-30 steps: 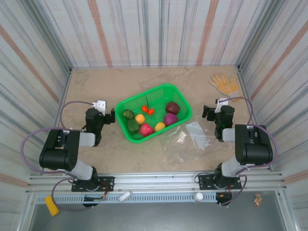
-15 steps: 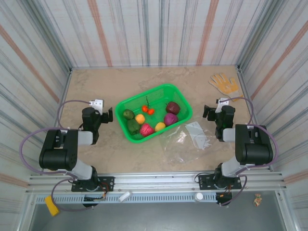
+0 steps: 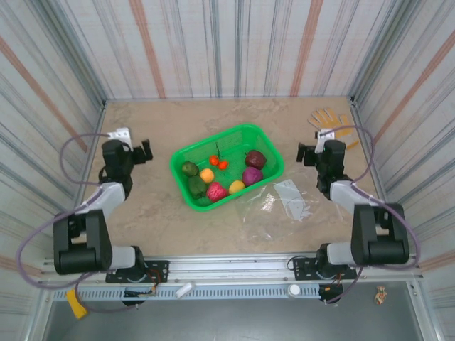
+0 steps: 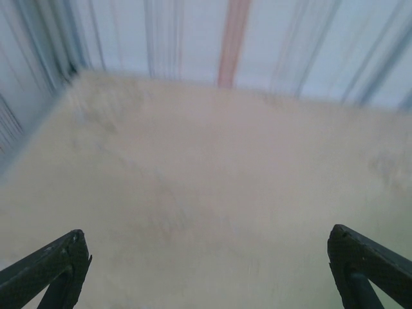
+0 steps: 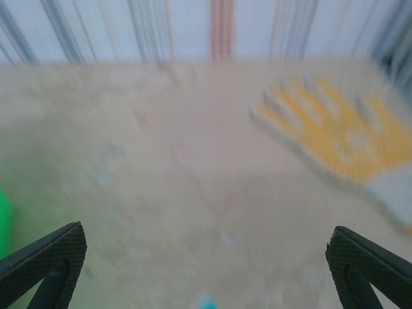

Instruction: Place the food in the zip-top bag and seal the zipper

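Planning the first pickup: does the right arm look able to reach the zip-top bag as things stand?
Probably yes. The zip-top bag lies on bare table close to the open right tool, with nothing on it or between them.

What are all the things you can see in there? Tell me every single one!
basket: one, green, middle of the table
food: about nine pieces, dark green, orange, yellow, pink-red, purple, dark red, tiny red tomatoes, all in the basket
zip-top bag: one, clear, lying on the table by the basket's near right side
glove: one, yellow, far right corner of the table
table: one, beige and marbled
walls: striped, around the table
left pincer: one, black, open, left of the basket, holding nothing
right pincer: one, black, open, right of the basket, near the glove, holding nothing
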